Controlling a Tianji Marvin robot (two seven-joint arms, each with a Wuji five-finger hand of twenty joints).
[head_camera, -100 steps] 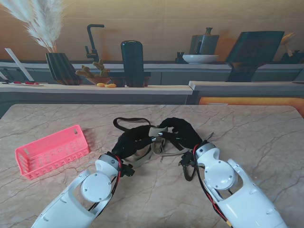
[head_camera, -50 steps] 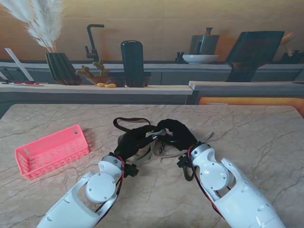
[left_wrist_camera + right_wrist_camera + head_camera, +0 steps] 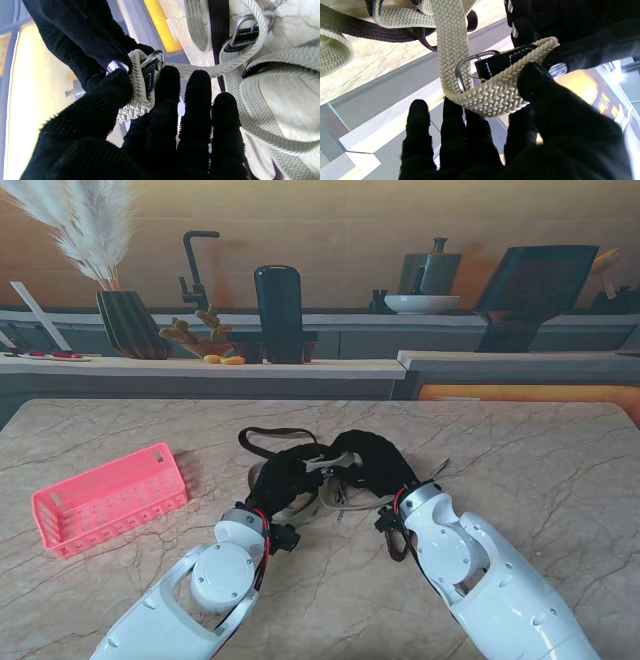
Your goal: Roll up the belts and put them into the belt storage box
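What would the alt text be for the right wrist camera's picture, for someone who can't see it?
A black-gloved right hand pinches the buckle end of a cream woven belt between thumb and fingers, its metal buckle showing, with the left hand gripping the same fold. Beyond, more cream belt and a dark belt lie tangled on the marble table.

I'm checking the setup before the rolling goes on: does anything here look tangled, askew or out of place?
Yes. The beige belt and the dark belt lie looped across each other in a loose heap, not laid out singly. Both hands, left hand and right hand, pinch the beige belt's buckle end. The pink box sits apart, skewed to the table edge.
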